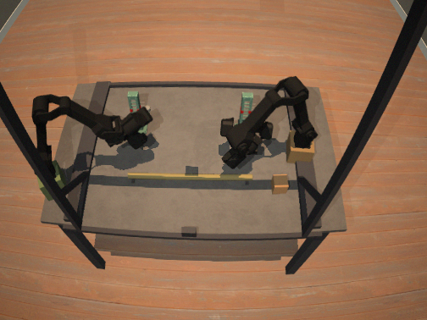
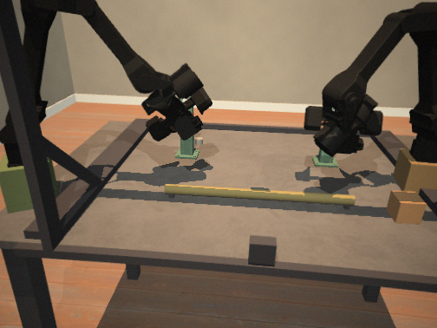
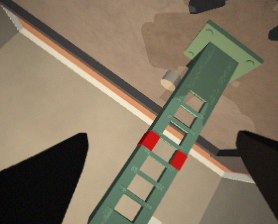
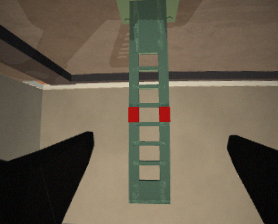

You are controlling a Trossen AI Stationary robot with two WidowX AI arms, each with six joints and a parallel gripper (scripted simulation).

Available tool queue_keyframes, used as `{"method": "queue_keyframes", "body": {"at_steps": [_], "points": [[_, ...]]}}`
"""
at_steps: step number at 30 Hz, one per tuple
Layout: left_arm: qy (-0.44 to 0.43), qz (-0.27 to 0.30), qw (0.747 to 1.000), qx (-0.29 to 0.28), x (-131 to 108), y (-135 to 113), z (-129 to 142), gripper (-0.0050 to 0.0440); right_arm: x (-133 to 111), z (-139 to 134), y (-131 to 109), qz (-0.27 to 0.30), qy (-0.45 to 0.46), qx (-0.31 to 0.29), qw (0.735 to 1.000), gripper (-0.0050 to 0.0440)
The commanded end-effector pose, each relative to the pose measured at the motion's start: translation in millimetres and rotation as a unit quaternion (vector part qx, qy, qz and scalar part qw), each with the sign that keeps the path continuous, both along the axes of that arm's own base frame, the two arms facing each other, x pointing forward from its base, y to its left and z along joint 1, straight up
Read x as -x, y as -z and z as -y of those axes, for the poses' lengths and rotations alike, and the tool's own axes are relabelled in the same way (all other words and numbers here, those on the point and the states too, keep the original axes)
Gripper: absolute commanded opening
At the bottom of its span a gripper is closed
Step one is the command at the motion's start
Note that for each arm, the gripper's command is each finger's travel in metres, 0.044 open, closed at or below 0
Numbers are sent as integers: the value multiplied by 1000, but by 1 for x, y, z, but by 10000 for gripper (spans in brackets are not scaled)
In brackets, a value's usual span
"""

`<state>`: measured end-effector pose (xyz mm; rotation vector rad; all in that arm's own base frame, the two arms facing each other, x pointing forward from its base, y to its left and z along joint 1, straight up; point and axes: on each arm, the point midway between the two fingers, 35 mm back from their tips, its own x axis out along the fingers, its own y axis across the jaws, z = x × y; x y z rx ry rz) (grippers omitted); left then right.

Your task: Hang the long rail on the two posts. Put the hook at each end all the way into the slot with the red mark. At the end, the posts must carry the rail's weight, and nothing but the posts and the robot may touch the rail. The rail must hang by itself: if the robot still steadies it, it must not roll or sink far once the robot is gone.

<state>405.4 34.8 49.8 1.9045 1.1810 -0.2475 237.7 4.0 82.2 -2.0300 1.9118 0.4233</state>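
The long yellow rail [image 1: 190, 176] lies flat on the table top, in front of both posts; it also shows in the exterior view [image 2: 260, 193]. Two green slotted posts stand at the back, the left post [image 1: 134, 102] and the right post [image 1: 246, 102]. My left gripper [image 1: 141, 128] is open and empty, and hovers just in front of the left post [image 3: 185, 130], whose red marks [image 3: 150, 141] sit between the fingers. My right gripper [image 1: 237, 147] is open and empty, and faces the right post [image 4: 149, 110] with its red marks [image 4: 133, 114]. Both grippers are well clear of the rail.
A small grey cylinder [image 3: 171, 80] stands by the left post's base. Two tan boxes [image 1: 280, 184] [image 1: 301, 151] sit at the right side, and a green box [image 1: 51, 181] at the left. A dark block sits at the front edge [image 1: 189, 231]. Black frame uprights stand at the corners.
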Motion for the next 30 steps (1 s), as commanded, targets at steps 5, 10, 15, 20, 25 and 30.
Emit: {"method": "queue_keyframes", "body": {"at_steps": [5, 10, 15, 20, 25, 30], "points": [[45, -124, 980, -149, 8, -14, -2, 440, -1, -1, -6, -5, -18, -3, 1000, 440], [66, -193, 955, -215, 15, -18, -3, 440, -1, -1, -6, -5, -17, -4, 1000, 440], [71, -209, 948, -231, 16, -19, -3, 440, -1, -1, -6, -4, -17, -4, 1000, 440], [70, -209, 947, -234, 17, -23, -4, 440, -1, -1, -6, -4, -17, -4, 1000, 440], [70, -209, 947, -234, 17, -23, -4, 440, -2, -2, -4, -6, -15, -3, 1000, 440], [70, -208, 947, -234, 17, -23, -4, 416, -4, -8, -2, 31, 2, -27, 999, 344]]}}
